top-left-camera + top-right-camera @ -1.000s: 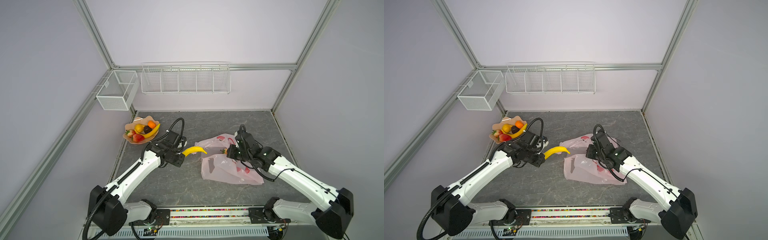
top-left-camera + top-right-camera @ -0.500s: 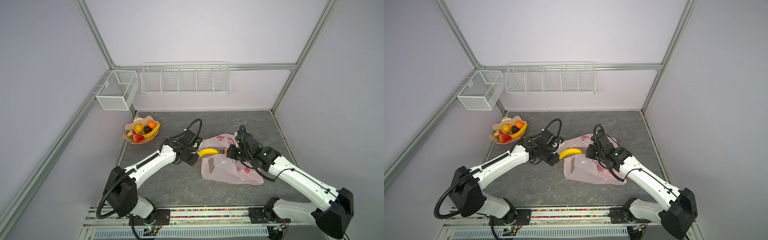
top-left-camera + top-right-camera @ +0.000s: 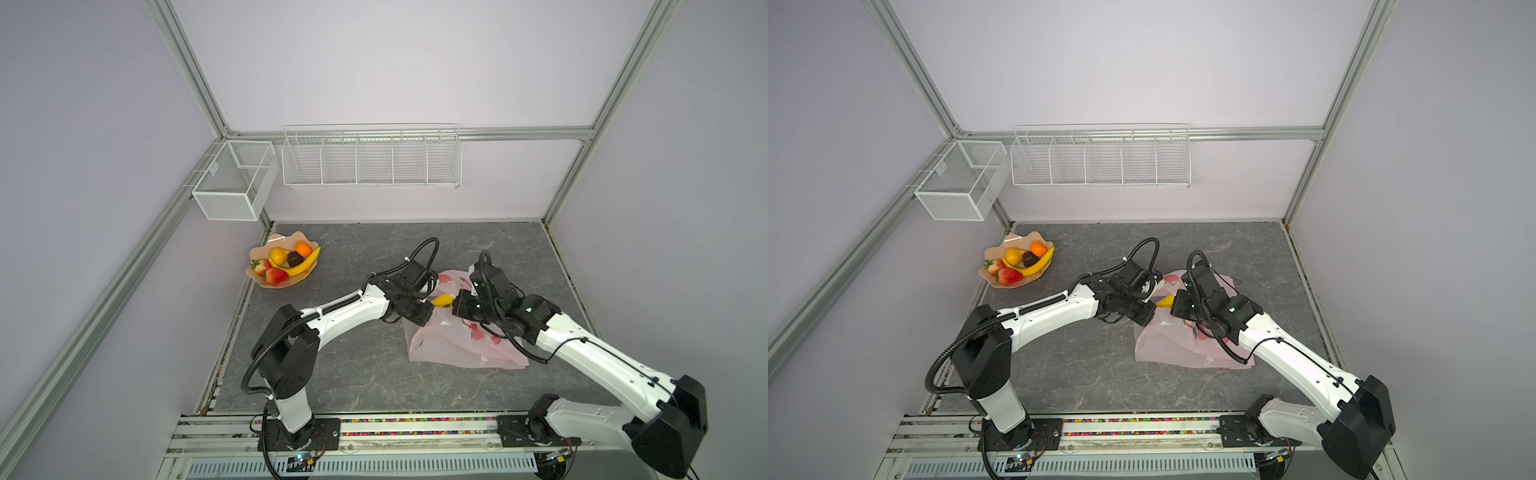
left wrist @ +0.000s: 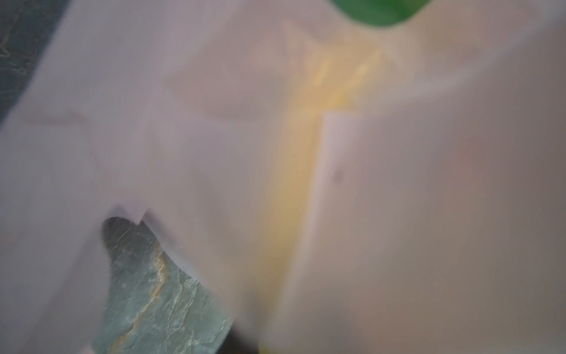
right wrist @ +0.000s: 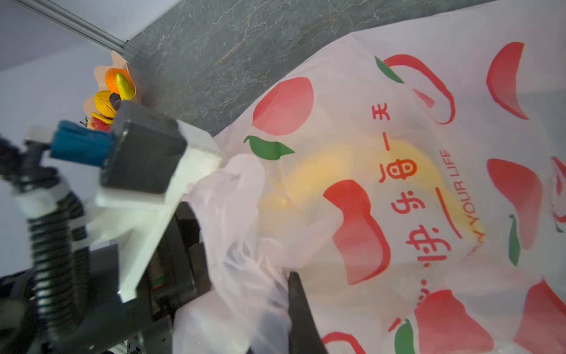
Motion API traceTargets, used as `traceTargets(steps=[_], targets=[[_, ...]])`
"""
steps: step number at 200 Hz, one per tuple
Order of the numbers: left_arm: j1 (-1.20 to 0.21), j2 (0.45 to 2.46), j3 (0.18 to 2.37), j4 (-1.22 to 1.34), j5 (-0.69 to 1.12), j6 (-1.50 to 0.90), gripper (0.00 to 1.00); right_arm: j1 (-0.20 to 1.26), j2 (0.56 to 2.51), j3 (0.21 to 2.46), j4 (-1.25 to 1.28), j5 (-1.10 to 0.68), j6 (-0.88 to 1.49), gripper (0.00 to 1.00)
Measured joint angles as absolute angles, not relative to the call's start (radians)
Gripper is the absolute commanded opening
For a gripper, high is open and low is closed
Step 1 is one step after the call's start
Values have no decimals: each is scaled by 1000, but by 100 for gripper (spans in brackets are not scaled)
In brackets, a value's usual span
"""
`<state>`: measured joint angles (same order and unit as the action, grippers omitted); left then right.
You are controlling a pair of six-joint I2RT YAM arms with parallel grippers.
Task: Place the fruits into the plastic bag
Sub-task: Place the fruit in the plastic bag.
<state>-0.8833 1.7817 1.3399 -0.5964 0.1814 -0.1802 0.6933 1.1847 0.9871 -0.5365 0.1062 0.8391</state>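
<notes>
Peach-coloured dish at the worktop's far left holds most fruits. The left claw pinches a yellow banana inside the mouth of the plastic bag. The right claw, pressed together, nips the bag's edge. Red lettering reads "YOUR LIFE".

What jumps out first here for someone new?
In the middle of the table, the left gripper holds a yellow banana at the mouth of the pink plastic bag. The right gripper pinches the bag's film. In the right wrist view the banana glows yellow through that film. Next comes the peach dish of bright fruits at the far left corner.
</notes>
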Motion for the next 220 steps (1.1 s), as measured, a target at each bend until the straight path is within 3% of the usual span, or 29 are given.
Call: traceTargets(steps=[37, 63, 142, 220], targets=[[-905, 1875, 1438, -603, 180, -198, 0, 693, 1163, 959, -506, 100, 854, 6], [-924, 1920, 1488, -607, 178, -211, 9, 693, 1154, 943, -485, 92, 864, 6], [-941, 1954, 1517, -612, 179, -265, 61, 693, 1146, 923, -469, 85, 876, 6], [-933, 1907, 1517, -619, 179, -315, 70, 690, 1113, 921, -435, 73, 876, 6]])
